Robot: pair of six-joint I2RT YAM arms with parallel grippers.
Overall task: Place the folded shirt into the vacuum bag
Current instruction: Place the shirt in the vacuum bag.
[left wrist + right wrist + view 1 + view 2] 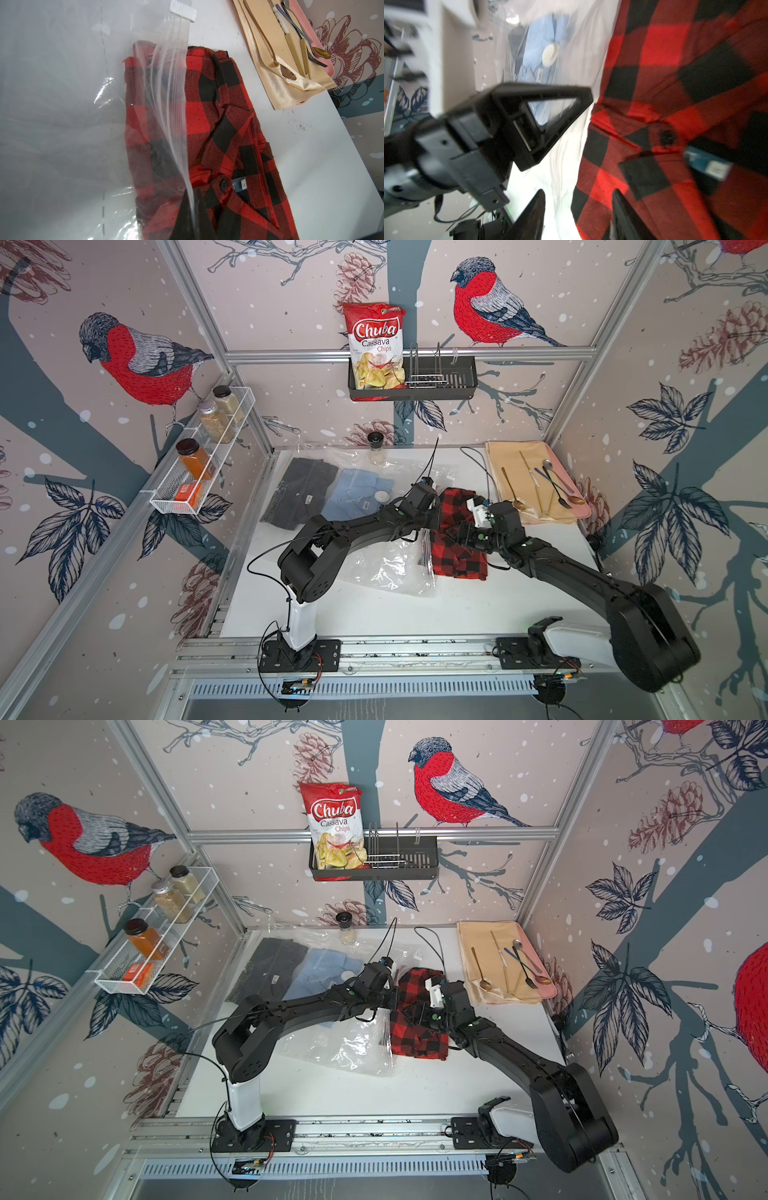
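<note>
Clear, crinkled plastic nearest, flat on the white table (374,614): the vacuum bag (386,568) (345,1048), in both top views, mouth turned toward the right arm's side. Partly in that mouth, the folded shirt (459,547) (419,1027): red-and-black buffalo-check flannel, collar uppermost, one black button (223,184), a size label (243,185) marked M.

Shown by the left wrist view alone: one long edge of the shirt tucked under the bag's ribbed zip strip (174,93), the rest bare on the table; the left gripper (193,205) pinched tight on that strip; a white slider clip (182,10) at the strip's far end. That grip covered by the arms in the top views.

Shown by the right wrist view alone, blurred: the right gripper (578,191) with jaws apart, the shirt's edge between them, a pale gap before one finger.

Farther into the bag: a light blue shirt (357,497) under the round white valve cap (381,496), then a dark grey shirt (299,497). To the right, apart from the folded shirt, a pink tray (584,508) with a beige cloth (511,464) and cutlery (552,485). At the table's back edge, a small spice jar (377,448); on the wall above, a Chuba cassava chips bag (376,344).
</note>
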